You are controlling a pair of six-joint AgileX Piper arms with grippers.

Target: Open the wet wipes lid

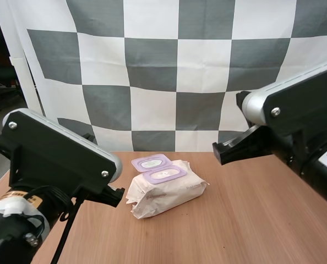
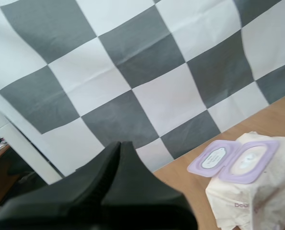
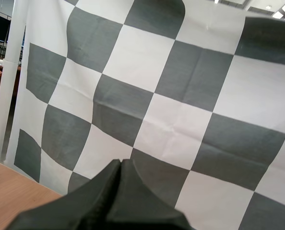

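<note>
Now the pack of wet wipes (image 1: 166,192) lies on the bench (image 1: 251,220) with its lid (image 1: 151,163) flipped open, and both pincers are closed on nothing.

High view: the pack rests near the middle of the bench, between the left arm (image 1: 53,159) and the right arm (image 1: 295,121), touching neither; its purple lid is folded back flat toward the far edge, hinged to the purple frame (image 1: 165,175) on the pack's top. Left wrist view: the left pincer (image 2: 119,143) has its two black fingers pressed together into one dark wedge, raised off the bench and well apart from the pack, whose open lid and frame show beyond it. Right wrist view: the right pincer (image 3: 120,162) is likewise closed to a single wedge with nothing between its fingers, held above a strip of bench.
</note>
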